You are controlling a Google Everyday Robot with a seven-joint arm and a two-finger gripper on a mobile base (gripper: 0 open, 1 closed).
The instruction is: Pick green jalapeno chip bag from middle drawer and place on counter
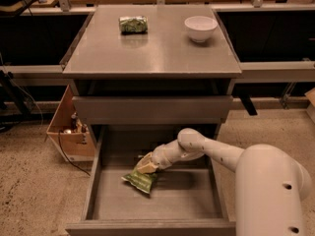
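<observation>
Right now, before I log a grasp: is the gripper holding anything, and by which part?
Cannot be told. The gripper is at the upper end of the green jalapeno chip bag in the middle drawer.

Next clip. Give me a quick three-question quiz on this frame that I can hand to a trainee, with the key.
1. True or false: the green jalapeno chip bag already lies on the counter.
2. Where is the gripper? A) above the counter B) inside the open middle drawer, at the bag's upper end C) out of view
3. Which two things stand on the counter?
Key: 1 false, the bag lies on the drawer floor. 2 B. 3 a white bowl and a green roll-shaped package.
</observation>
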